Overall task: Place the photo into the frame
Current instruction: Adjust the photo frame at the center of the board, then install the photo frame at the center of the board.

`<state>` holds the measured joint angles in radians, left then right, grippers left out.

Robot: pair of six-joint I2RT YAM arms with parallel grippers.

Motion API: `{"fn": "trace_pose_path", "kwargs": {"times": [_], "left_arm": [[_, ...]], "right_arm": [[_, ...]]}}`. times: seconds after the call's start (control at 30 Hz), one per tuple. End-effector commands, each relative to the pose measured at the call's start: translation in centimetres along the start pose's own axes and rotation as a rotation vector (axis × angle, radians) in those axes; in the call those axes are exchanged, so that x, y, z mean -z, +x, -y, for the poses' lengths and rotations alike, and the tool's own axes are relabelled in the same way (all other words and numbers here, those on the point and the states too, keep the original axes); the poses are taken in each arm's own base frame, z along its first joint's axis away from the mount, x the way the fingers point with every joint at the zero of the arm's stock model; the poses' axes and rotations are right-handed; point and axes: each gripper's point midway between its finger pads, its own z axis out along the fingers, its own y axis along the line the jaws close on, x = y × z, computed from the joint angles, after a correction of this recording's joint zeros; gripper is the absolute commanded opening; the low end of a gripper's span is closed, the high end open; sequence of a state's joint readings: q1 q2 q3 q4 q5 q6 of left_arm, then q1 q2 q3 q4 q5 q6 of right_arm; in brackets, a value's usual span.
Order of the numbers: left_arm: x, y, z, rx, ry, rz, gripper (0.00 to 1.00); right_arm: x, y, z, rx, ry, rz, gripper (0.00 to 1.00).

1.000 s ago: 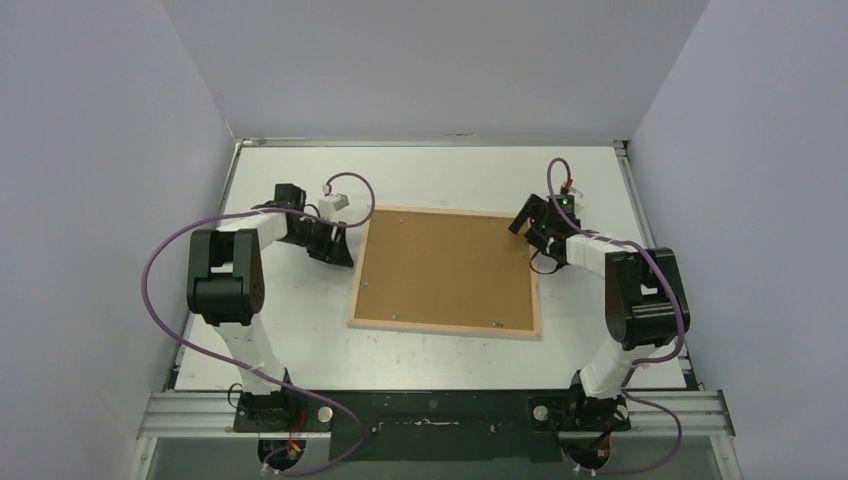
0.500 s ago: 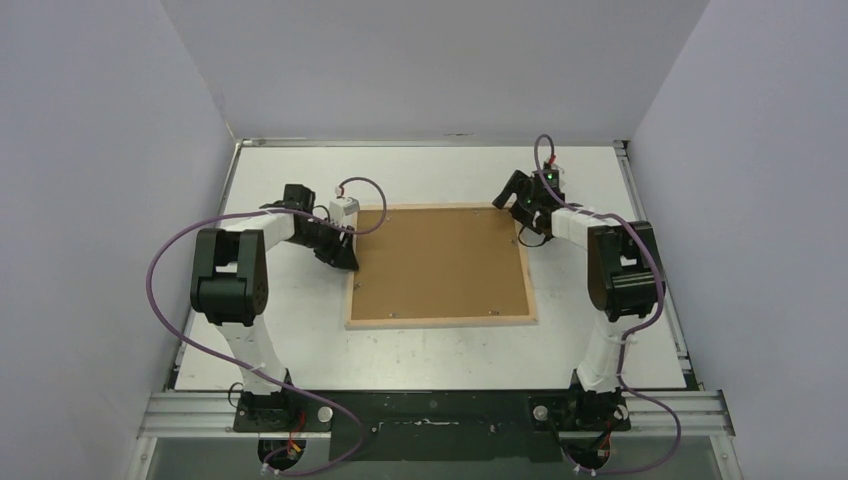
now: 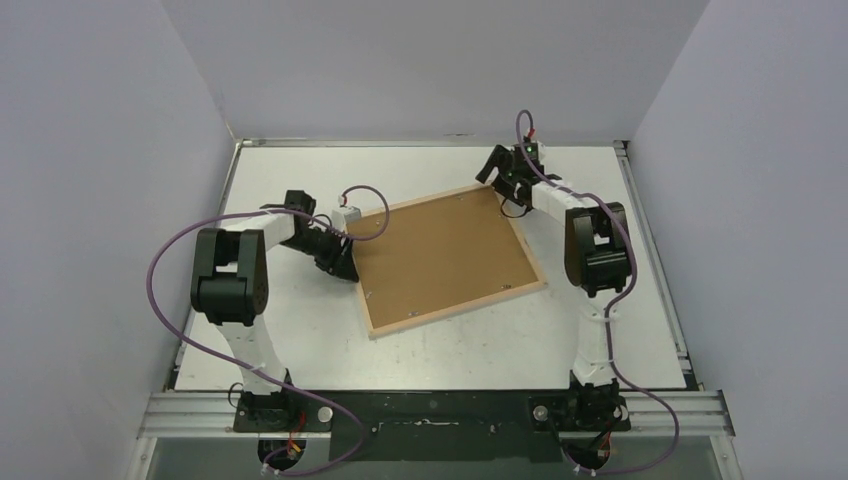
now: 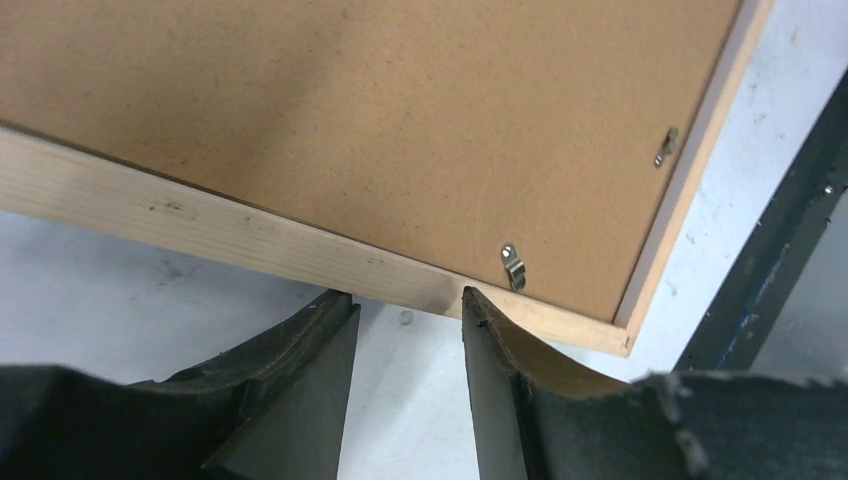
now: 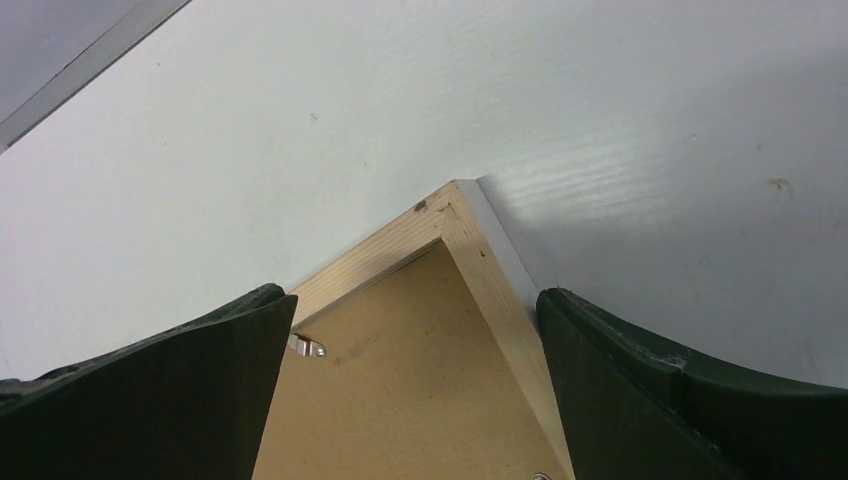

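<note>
While frame (image 4: 200, 225) lies face down, skewed on desk (image 3: 300, 350), brown backing panel (image 3: 445, 255) sits inside its bars, metal clip (image 4: 512, 268) at panel edge. Photo not in view; perhaps under panel, cannot tell. Left claw (image 4: 405, 300) released, fingers parted, nothing between, tips against left bar's outer edge: looks like brace or push, not grip. Right claw (image 5: 415, 295) spread wide, straddling far corner, one finger against right bar's outer side; probably to steer frame.

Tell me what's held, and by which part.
Nothing is clamped. The right gripper, open, straddles the frame at its far corner; the left gripper, open, touches its left bar.
</note>
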<state>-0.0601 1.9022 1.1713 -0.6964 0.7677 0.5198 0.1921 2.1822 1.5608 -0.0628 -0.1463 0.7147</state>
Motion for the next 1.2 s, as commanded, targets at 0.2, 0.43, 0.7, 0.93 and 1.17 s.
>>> {"fn": "trace_pose_path", "kwargs": {"times": [0.2,0.43,0.7,0.93,1.17], "left_arm": [[1.5,-0.3,2.0,-0.028,0.101,0.035,0.4],[5.7,-3.2,-1.1,-0.026,-0.007,0.113,0.4],[7.1,-10.5,-7.9,-0.009,-0.205,0.248,0.48],[5.3,-14.8,-10.4,-0.016,-0.258,0.29,0.59],[4.4,-17.2,-13.0,0.001,-0.276,0.309,0.6]], "right_arm": [[6.9,-6.0,-1.7,0.071,0.189,0.284,0.94],[15.3,-1.7,-5.1,0.062,0.14,0.343,0.93],[17.9,16.1,-14.1,-0.028,-0.233,0.036,0.94],[18.4,21.0,-18.2,-0.032,-0.332,-0.036,0.95],[18.1,24.5,-19.7,-0.089,-0.38,-0.107,0.97]]}}
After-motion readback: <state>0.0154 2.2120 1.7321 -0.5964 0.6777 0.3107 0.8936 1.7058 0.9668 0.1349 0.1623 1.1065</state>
